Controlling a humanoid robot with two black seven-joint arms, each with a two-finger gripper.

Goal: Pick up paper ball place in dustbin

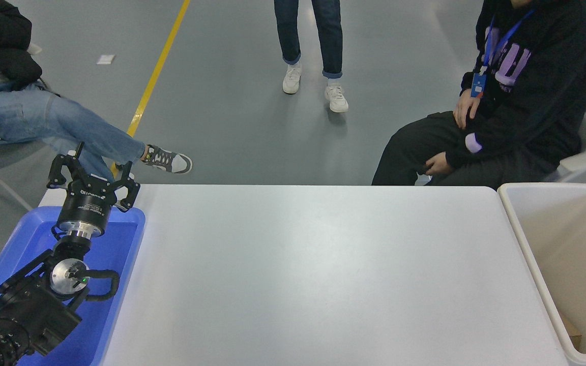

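The dustbin (514, 218) is a large off-white bin with a thick rim at the table's right edge. The paper ball is out of view. My right arm and its gripper are out of view. My left arm is parked at the lower left over a blue tray, and its gripper (92, 175) is open and empty.
The shallow blue tray (120, 244) lies at the table's left edge. A small brown scrap (573, 333) lies low inside the dustbin. A seated person (501, 101) is just behind the table's far right, another person sits at the far left, and a third stands further back.
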